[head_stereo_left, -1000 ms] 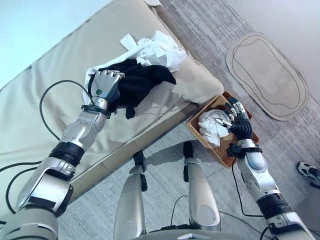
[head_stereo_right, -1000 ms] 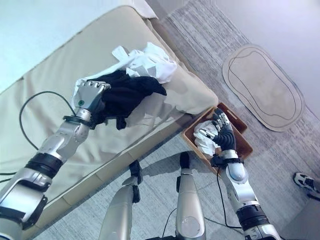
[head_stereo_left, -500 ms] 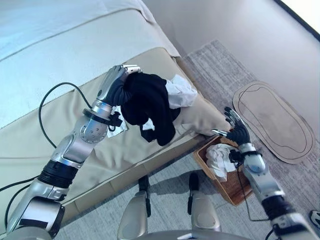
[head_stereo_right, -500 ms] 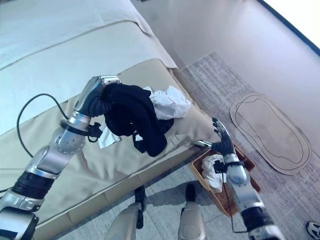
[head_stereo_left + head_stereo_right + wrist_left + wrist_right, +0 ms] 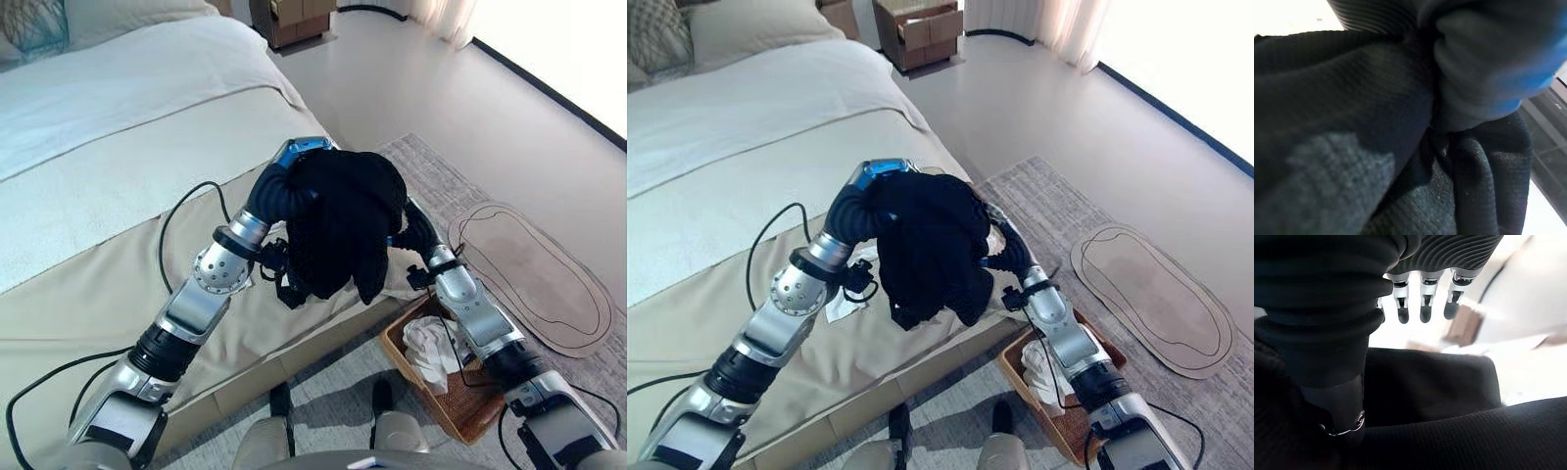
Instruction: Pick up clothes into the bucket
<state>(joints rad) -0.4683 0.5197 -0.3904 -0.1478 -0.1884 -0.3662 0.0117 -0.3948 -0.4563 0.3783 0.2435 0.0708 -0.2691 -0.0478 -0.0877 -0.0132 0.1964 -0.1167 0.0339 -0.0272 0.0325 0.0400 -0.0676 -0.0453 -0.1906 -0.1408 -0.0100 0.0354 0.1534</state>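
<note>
My left hand (image 5: 282, 188) is shut on a black garment (image 5: 345, 227), which hangs bunched in the air above the bed's near edge. The same dark cloth (image 5: 1352, 127) is pressed close against that hand in the left wrist view. My right hand (image 5: 1011, 251) is raised just behind the garment, partly hidden by it. In the right wrist view its fingers (image 5: 1423, 303) are straight and hold nothing, with the black cloth (image 5: 1449, 396) right below them. On the floor beside the bed stands a wooden basket (image 5: 476, 415) with a white garment (image 5: 427, 343) in it.
The beige bed (image 5: 118, 294) takes up the left half. A small white cloth (image 5: 846, 296) lies on it under my left wrist. An oval mat (image 5: 534, 274) lies on the grey rug to the right. A bedside cabinet (image 5: 921, 27) stands far back.
The camera has tilted upward. My left hand lifted the black garment off the bed and carried it right. My right hand rose from the basket to beside the garment.
</note>
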